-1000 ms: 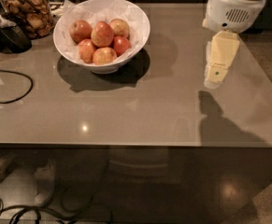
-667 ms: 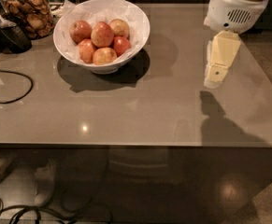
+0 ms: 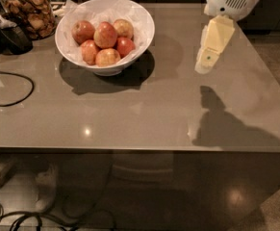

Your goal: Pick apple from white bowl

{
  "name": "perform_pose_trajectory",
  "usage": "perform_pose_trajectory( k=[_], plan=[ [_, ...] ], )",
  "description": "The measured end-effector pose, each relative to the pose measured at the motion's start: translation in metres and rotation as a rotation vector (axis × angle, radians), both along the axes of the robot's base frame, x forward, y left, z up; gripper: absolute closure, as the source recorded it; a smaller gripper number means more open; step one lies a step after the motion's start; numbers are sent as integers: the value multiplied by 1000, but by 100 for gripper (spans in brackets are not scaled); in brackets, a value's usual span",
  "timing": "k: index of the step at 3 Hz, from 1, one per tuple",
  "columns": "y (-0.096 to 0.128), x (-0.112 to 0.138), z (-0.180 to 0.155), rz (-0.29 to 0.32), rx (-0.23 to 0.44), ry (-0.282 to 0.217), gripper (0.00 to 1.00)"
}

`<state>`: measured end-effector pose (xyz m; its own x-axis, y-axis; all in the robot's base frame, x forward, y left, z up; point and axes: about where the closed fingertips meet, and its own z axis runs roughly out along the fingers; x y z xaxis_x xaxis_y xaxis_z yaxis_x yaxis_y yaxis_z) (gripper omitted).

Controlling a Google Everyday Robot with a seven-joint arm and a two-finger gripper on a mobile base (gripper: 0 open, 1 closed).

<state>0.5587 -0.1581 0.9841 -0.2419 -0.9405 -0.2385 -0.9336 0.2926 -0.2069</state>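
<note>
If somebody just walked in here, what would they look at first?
Probably the white bowl, heaped with red and yellow apples, at the back left of the gray table. Next comes the robot's pale gripper, hanging above the table's right side, well away from the bowl, with its dark shadow below. A jar of brown snacks stands in the far left corner.

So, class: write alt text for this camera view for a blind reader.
A wide glossy white bowl, paper-lined and holding six red-and-yellow apples, sits at the back left of a grey table. The pale yellow tool hangs above the table's right side, clear of the bowl; a glass jar of brown snacks stands far left.
</note>
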Motion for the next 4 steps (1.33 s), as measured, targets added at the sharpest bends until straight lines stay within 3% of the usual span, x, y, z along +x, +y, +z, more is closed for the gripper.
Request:
perform_pose_trajectory(
  k=[1, 2, 4],
  plan=[
    [23, 30, 22, 23, 19, -37, 0],
    [29, 38, 31, 26, 36, -76, 0],
    [59, 82, 13, -10, 76, -60, 0]
  ],
)
